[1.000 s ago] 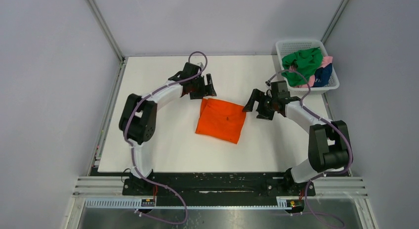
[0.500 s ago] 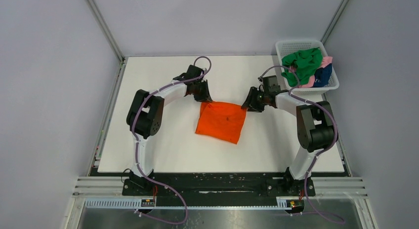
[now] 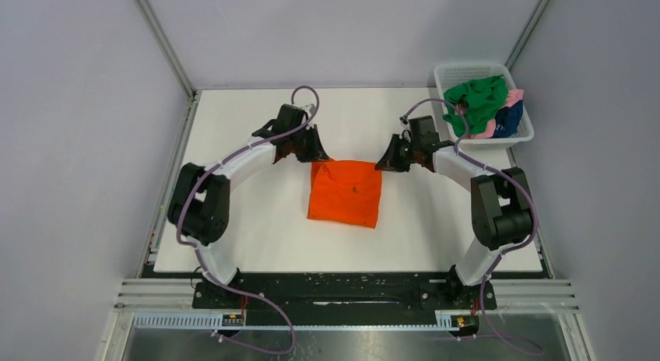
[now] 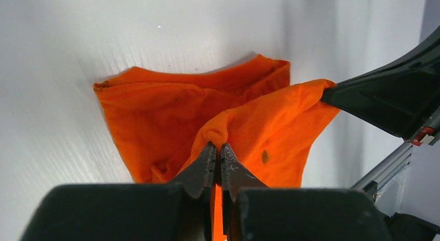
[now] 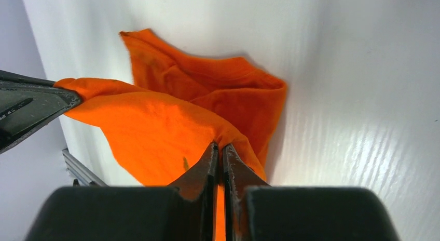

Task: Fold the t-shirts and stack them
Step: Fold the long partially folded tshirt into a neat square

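**Far corners pinched, fold looming**

Left hand and right hand each clamp a far corner of the orange t-shirt at bench centre, raising that edge, probably to carry it nearward into a fold. Other t-shirts sit bundled in the far-right basket.

Left pincer and right pincer clamped tight.

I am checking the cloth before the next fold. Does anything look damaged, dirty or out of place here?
One thing: the orange t-shirt has a small dark spot on its lifted layer. Stain or hole, I cannot tell. Nothing else stands out.
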Controlling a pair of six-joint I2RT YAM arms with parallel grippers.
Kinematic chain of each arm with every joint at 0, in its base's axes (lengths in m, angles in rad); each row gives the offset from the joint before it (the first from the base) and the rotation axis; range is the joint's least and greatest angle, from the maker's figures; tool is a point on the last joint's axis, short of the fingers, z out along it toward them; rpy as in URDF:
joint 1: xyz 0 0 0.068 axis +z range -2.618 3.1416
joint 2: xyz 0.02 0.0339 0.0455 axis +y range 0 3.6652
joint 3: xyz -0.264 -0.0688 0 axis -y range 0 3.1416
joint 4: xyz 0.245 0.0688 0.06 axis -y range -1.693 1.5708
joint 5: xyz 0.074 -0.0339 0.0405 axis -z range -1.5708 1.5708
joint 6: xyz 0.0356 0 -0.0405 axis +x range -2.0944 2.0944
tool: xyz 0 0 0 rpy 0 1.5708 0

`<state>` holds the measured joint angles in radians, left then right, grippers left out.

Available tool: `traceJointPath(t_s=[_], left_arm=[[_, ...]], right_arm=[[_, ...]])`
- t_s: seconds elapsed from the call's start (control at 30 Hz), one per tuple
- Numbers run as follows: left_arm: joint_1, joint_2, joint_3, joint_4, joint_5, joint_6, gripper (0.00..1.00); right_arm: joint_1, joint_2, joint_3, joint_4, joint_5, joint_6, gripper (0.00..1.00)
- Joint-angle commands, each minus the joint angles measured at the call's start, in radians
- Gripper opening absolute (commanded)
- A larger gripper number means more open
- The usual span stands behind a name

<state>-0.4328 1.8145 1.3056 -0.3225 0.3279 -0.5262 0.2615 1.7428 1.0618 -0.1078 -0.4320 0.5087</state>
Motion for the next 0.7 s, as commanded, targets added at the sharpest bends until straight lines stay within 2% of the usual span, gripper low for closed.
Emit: traceJointPath(t_s=[0.0,0.17,0.27,0.4,0.53,0.63,0.67], left_arm=[[0.0,-0.131,-0.066,0.06,-0.02,-0.021,0.0],[0.0,-0.222,-0.134,0.061,-0.097,-0.033,0.0],[0.008,-0.217,-0.126,0.045,-0.157,-0.034,0.0],[0.03,-0.15,-0.088,0.036,-0.203,-0.035,0.0],[0.058,-0.015,-0.009,0.041,-0.194,-0.043,0.0],[0.073,0.095,0.071,0.024,-0.214,-0.059,0.0],[0.078,0.128,0.096,0.01,-0.228,-0.067,0.0]], right_arm=[[0.027,-0.104,-0.01,-0.024,-0.032,-0.002,0.05],[0.049,-0.132,-0.002,-0.023,-0.04,-0.002,0.04],[0.05,-0.095,0.032,-0.032,-0.018,0.0,0.04],[0.05,-0.02,0.09,-0.019,-0.008,0.008,0.04],[0.05,0.04,0.131,-0.012,0.103,0.015,0.05],[0.05,0.128,0.187,0.024,0.137,-0.004,0.09],[0.05,0.168,0.209,0.044,0.146,-0.013,0.13]])
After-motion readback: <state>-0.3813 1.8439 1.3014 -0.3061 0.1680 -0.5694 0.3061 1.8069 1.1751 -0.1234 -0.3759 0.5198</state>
